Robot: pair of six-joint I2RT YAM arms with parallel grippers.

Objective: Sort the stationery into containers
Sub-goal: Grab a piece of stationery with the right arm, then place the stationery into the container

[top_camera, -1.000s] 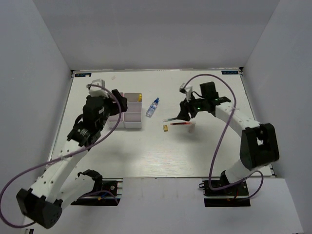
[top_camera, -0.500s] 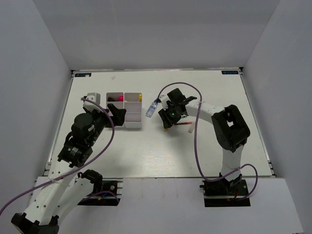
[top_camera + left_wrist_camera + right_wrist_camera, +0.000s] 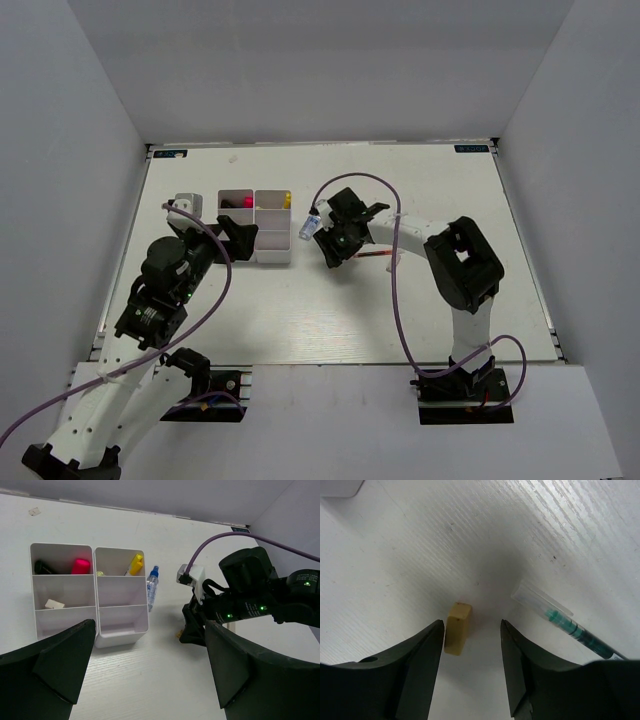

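Right wrist view, nearest first: finds the right gripper (image 3: 471,630) with fingers (image 3: 415,670) apart and clamped on nothing. Just at the tips, flat on the table (image 3: 395,555) between them, finds a small yellowish block (image 3: 457,628). Sits much closer to the finger on the view's left, seemingly just short of touching it, with a wide gap to the other. Runs lengthwise straight away from the palm, so parallel to the finger faces. Would likely be pinched across its narrow width, perhaps after a small sideways shift to centre it. Outside the other finger, and apart from it, notes a green pen (image 3: 570,627) under a clear cap, slanting away from the block and probably safe from a closing stroke. Farther off, beyond the tips and to the left, catches a corner of the box (image 3: 337,486). From the left wrist view: a small bottle (image 3: 151,585) between box and block. As for the left gripper (image 3: 150,625): wide apart, holding nothing, hanging over the box's near end, well away from the block. Leaves the right arm plainly the nearer one for this pick.
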